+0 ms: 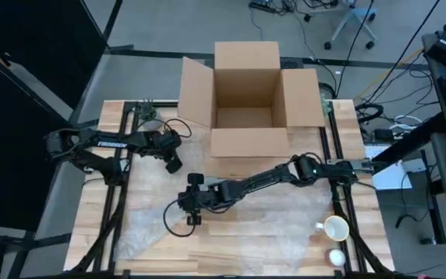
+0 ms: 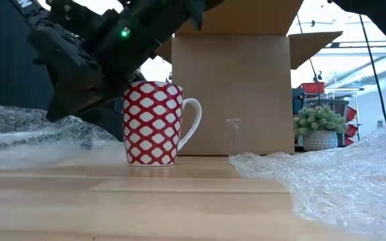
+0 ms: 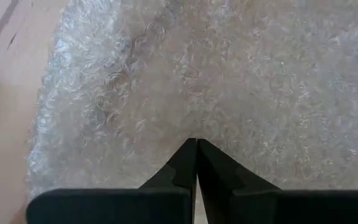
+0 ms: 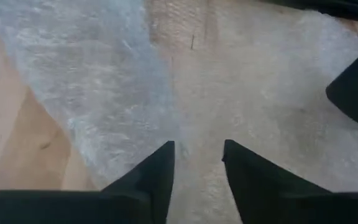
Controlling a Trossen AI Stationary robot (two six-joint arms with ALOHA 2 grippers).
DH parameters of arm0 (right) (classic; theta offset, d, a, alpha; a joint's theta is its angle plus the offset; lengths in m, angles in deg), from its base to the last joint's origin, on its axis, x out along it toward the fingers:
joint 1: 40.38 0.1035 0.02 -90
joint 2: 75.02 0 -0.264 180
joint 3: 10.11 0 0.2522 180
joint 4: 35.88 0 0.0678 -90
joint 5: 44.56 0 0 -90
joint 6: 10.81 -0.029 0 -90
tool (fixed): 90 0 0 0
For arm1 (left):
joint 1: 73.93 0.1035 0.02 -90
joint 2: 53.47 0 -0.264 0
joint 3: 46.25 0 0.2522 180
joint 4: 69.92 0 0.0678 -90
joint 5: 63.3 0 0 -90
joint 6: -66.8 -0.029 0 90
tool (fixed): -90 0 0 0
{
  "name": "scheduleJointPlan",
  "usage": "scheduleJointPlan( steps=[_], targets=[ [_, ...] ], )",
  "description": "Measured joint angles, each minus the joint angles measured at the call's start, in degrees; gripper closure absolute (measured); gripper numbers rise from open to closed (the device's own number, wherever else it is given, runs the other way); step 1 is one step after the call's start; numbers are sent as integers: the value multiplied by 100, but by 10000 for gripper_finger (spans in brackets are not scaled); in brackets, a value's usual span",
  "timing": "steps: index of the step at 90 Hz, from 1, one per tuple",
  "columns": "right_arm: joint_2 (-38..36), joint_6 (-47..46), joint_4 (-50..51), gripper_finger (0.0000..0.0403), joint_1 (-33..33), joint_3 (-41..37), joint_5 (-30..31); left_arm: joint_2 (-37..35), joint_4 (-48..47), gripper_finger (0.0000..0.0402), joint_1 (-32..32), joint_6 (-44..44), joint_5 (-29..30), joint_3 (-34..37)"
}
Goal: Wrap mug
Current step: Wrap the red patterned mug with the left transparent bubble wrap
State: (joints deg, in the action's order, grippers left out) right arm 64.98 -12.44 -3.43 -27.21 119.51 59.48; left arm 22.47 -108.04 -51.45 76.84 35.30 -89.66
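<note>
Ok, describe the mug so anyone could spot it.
Start at the open cardboard box at the table's far edge, then come forward to the middle of the table, by the right arm's gripper, just off the bubble wrap. The mug stands upright there: red with a white lattice and white handle.

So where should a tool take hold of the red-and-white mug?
Probably across the rim of the red-and-white mug, from above: it stands upright on the table, mouth up, its handle sticking out sideways, best avoided.
</note>
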Motion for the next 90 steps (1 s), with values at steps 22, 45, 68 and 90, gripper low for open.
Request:
scheduleJointPlan(
  steps=[22, 45, 68, 90],
  targets=[
    [17, 67, -34, 397, 31, 4, -162, 0, 0, 402, 1, 0, 0, 0],
    [-28, 58, 765, 402, 247, 263, -423, 0, -4, 402, 1, -2, 0, 0],
    [-42, 79, 1516, 403, 636, 452, -1074, 0, -2, 402, 0, -2, 0, 0],
    [-49, -138, 1833, 403, 1064, 456, -1456, 0, -2, 402, 2, -2, 2, 0]
  ],
)
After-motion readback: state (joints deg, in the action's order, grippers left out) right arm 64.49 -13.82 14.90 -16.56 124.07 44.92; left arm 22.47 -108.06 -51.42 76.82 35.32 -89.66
